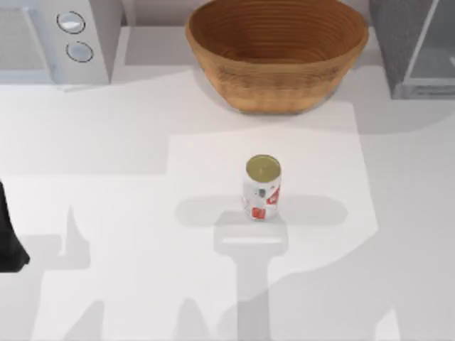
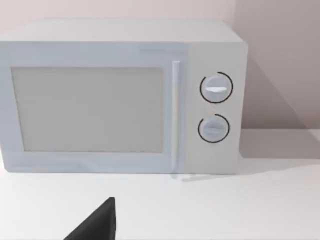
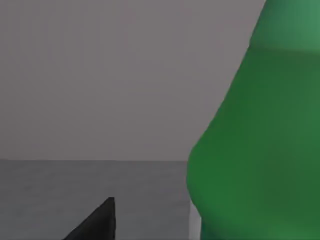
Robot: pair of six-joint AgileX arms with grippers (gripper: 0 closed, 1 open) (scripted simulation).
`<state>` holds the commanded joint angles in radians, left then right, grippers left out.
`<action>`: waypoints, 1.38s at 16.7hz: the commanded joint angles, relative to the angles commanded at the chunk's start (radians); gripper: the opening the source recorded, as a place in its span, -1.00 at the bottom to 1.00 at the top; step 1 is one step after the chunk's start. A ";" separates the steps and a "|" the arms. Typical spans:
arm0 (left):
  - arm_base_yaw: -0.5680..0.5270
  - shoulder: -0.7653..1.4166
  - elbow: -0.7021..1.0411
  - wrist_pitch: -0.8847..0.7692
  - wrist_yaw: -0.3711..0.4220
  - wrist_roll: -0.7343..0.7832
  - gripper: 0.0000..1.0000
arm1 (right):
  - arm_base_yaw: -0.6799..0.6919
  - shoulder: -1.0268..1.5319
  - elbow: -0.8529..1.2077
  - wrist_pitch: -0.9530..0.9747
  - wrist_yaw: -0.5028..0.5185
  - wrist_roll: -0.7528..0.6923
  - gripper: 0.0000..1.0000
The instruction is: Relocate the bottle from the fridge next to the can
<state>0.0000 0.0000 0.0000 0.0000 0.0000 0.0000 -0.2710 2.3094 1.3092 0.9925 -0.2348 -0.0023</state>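
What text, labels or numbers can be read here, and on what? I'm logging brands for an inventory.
No text is readable.
Small white drink can: red markings, too blurred to read.
Light-grey microwave: two round knobs, no visible numerals.
Green translucent plastic bottle: no lettering visible.

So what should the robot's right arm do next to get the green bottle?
Probably ease the right gripper a little closer around the bottle and close on it. In the right wrist view the bottle looms very near against a grey wall, likely inside the fridge, and nothing shows it gripped. The can stands alone mid-table, before the basket.
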 joint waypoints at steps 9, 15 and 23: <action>0.000 0.000 0.000 0.000 0.000 0.000 1.00 | 0.000 0.000 0.000 0.000 0.000 0.000 0.10; 0.000 0.000 0.000 0.000 0.000 0.000 1.00 | 0.000 0.000 0.000 0.000 0.000 0.000 -0.81; 0.000 0.000 0.000 0.000 0.000 0.000 1.00 | 0.000 0.000 0.000 0.000 0.000 0.000 -1.00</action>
<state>0.0000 0.0000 0.0000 0.0000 0.0000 0.0000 -0.2710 2.3094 1.3092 0.9925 -0.2348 -0.0023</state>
